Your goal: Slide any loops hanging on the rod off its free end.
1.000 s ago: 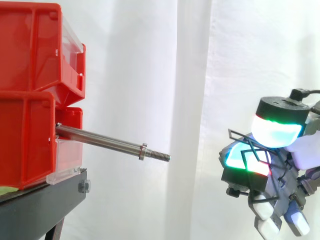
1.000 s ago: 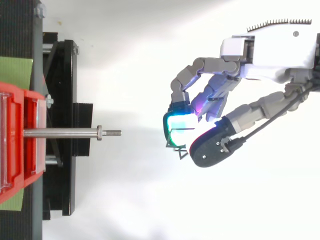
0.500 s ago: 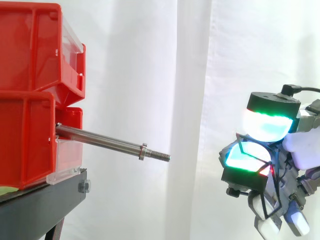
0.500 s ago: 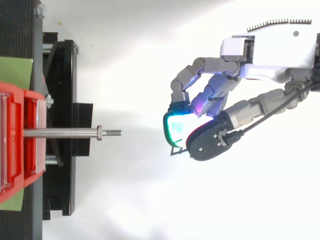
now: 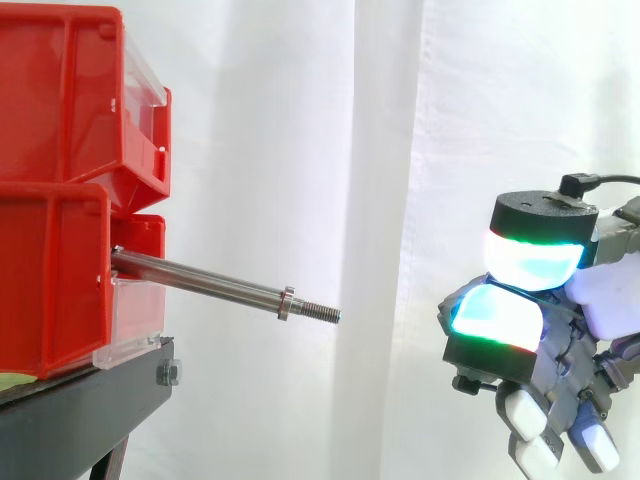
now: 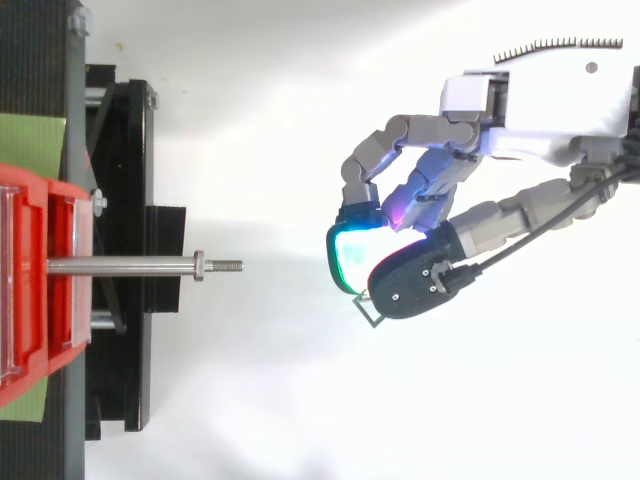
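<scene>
So here's where I'm at: the hand (image 6: 450, 170) is parked out to the right, well apart from the rod (image 5: 200, 277), hanging a bit lower than the rod's tip in the side view. Fingers are curled in and the thumb is pressed up against a fingertip, pads (image 5: 530, 262) glowing cyan with a green edge. From the top camera I can see a corner of the thin wire loop (image 6: 365, 313) poking out from under the thumb, so it looks pinched between thumb and finger. It's so thin I can't make it out from the side. The loop is clear of the rod, out past the free end with open space between them. The rod itself sticks out of the lower of the red bins (image 5: 60, 200) stacked on the black stand (image 5: 90, 400), sloping slightly down toward the right, with a nut (image 5: 286, 303) near the end and a short threaded stub (image 5: 320, 313) beyond it. White curtain (image 5: 400, 150) behind everything.
</scene>
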Tool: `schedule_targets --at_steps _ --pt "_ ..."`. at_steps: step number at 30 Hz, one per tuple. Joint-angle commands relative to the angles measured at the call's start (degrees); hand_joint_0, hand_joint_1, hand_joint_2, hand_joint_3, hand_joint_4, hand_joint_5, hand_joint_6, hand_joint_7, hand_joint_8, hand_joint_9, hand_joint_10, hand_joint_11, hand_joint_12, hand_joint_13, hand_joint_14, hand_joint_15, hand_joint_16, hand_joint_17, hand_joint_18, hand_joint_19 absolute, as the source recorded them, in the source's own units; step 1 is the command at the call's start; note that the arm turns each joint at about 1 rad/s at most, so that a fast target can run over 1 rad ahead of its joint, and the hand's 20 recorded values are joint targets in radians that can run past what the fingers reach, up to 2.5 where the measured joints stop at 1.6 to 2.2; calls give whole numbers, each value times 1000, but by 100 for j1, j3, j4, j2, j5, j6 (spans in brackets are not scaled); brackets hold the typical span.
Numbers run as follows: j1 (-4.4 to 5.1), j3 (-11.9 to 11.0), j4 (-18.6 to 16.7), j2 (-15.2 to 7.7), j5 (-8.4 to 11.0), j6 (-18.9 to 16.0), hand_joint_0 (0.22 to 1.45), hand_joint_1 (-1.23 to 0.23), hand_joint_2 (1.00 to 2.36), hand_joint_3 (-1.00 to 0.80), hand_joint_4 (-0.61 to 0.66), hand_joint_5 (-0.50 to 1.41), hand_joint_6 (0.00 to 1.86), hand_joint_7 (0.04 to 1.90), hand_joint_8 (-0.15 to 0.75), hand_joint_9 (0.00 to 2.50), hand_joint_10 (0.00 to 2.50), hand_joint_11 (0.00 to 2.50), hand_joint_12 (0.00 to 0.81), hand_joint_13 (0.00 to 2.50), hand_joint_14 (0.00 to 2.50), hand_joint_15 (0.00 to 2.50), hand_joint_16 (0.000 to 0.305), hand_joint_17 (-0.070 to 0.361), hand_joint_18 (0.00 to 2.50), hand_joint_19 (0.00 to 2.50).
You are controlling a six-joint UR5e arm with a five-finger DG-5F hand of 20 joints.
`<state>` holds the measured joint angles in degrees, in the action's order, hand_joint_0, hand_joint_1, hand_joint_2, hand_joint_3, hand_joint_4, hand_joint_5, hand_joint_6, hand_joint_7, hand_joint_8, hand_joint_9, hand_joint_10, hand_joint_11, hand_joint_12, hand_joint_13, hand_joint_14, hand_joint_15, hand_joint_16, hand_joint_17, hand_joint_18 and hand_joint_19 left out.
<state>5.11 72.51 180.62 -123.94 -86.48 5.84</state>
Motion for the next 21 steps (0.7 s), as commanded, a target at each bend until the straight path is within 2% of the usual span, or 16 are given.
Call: schedule_targets --at_steps 1,7,12,21 --pt "8 0 0 1 0 -4 590 -716 1020 -211 81 -136 868 1094 304 873 12 303 286 872 6 170 45 102 958 419" --pt "8 0 44 1 9 -66 590 -736 1021 -184 65 -141 875 1086 307 873 11 311 285 875 6 170 45 102 958 415" --pt "8 0 290 1 -18 -426 599 -785 1019 -198 25 -156 888 1068 299 861 10 315 282 868 6 169 45 101 952 407" --pt "8 9 290 1 -18 -540 633 -807 1017 -256 23 -170 900 1112 295 851 10 322 275 859 6 163 44 98 941 394"
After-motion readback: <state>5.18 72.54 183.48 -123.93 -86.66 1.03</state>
